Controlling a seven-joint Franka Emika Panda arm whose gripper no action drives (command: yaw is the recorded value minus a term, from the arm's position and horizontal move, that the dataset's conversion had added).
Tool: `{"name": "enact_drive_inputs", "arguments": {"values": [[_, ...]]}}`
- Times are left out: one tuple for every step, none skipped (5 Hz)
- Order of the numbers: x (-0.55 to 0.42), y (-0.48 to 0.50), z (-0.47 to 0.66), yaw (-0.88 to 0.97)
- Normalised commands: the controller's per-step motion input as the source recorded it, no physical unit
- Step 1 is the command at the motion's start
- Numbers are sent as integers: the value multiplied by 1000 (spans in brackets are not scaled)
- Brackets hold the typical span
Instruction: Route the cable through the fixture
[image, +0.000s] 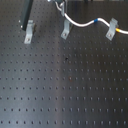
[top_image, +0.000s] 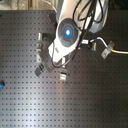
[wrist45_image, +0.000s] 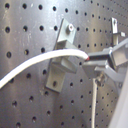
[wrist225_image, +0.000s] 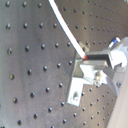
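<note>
- No legible writing or brand is being shown.
- The cable (image: 80, 22), a smooth white cord with blue and yellow-orange bands, is being pinched by the closed jaws of the gripper (wrist45_image: 89, 60).
- It is being held at the middle bent sheet-metal fixture (image: 65, 31) on the perforated black worktop (image: 65, 85).

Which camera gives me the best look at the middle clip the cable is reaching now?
The first wrist view: the clip fills the frame, the cable crossing it towards the gripper. The second wrist view shows it partly; the first exterior view shows it small; the second exterior view barely shows it below the arm.
</note>
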Motion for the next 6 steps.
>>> {"name": "enact_drive_inputs", "arguments": {"values": [[-84,-60,71,89],[-131,-88,122,-40],[-121,-82,126,-63],[-54,-37,118,0],[-90,-55,144,-43],[-228,-1,149,-180]]}}
